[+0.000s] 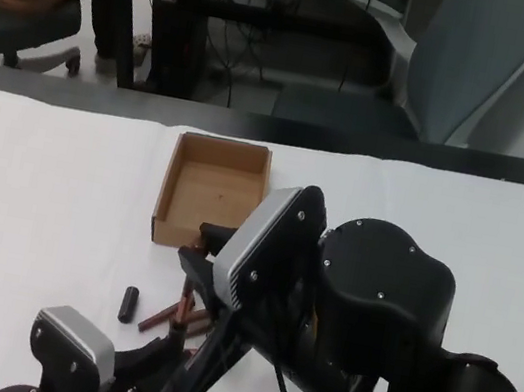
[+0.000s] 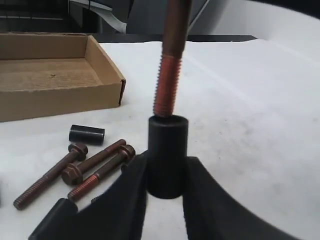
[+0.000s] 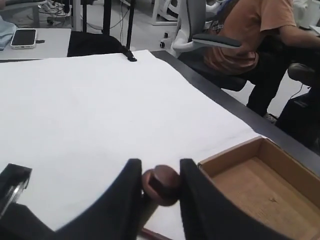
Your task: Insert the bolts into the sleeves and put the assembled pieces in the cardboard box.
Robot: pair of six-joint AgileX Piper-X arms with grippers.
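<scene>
While upright, bolt (image 2: 170, 75) tip in sleeve (image 2: 167, 160).

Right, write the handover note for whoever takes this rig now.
Left gripper: shut on the upright sleeve.
Right gripper: shut on a bolt by its head, threaded tip at the sleeve's mouth.
On the bench beside the cardboard box: three loose bolts, two loose sleeves.
Done: nothing boxed yet.
Left: push this bolt home, box it, then assemble the rest.
</scene>
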